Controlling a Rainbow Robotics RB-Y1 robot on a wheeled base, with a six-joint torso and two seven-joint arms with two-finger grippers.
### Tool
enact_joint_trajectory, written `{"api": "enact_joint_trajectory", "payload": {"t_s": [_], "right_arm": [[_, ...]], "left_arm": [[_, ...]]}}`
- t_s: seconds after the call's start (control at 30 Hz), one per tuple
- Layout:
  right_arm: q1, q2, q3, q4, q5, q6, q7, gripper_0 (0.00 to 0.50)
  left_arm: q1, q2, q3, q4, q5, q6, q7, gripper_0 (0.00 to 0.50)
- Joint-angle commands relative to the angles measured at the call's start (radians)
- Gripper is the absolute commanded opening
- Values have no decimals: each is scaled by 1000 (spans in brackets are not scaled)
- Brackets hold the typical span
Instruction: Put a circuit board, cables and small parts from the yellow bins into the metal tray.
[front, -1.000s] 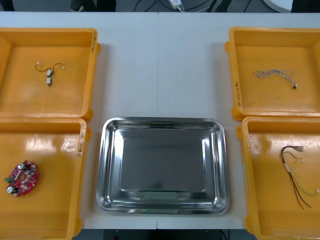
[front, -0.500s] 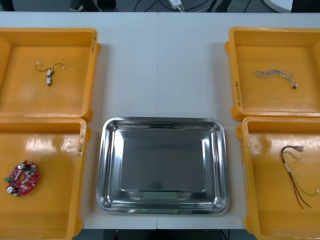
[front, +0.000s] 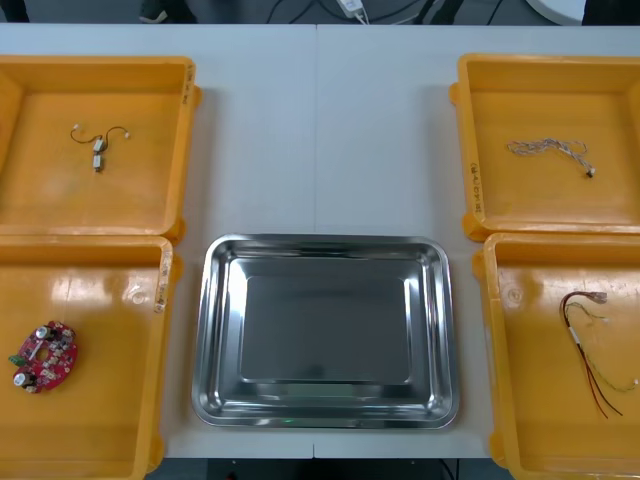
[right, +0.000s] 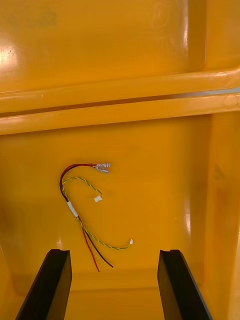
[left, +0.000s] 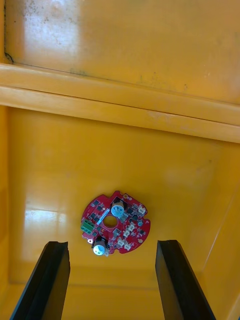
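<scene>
A round red circuit board (front: 42, 356) lies in the near left yellow bin (front: 120, 440). In the left wrist view the same board (left: 115, 229) sits just beyond my open left gripper (left: 114, 280), between the lines of its fingers. The red and yellow cable (front: 590, 345) lies in the near right bin (front: 520, 420). My open right gripper (right: 114, 282) hovers over that cable (right: 85, 210), whose loose ends reach between the fingers. The shiny metal tray (front: 222, 330) stands bare in the middle.
The far left bin (front: 150, 200) holds a small cable with metal parts (front: 97, 145). A twisted pale cable (front: 550, 152) lies in the far right bin (front: 480, 190). Bin walls rise between the near and far bins on both sides.
</scene>
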Motion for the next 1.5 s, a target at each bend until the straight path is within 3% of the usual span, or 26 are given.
{"api": "enact_joint_trajectory", "payload": {"t_s": [0.03,1.5], "right_arm": [[13,11,-35,-26,-8,5,42,500],[13,11,-35,-26,-8,5,42,500]], "left_arm": [[20,-9,30,-29,-10,9,-83,500],[20,-9,30,-29,-10,9,-83,500]]}}
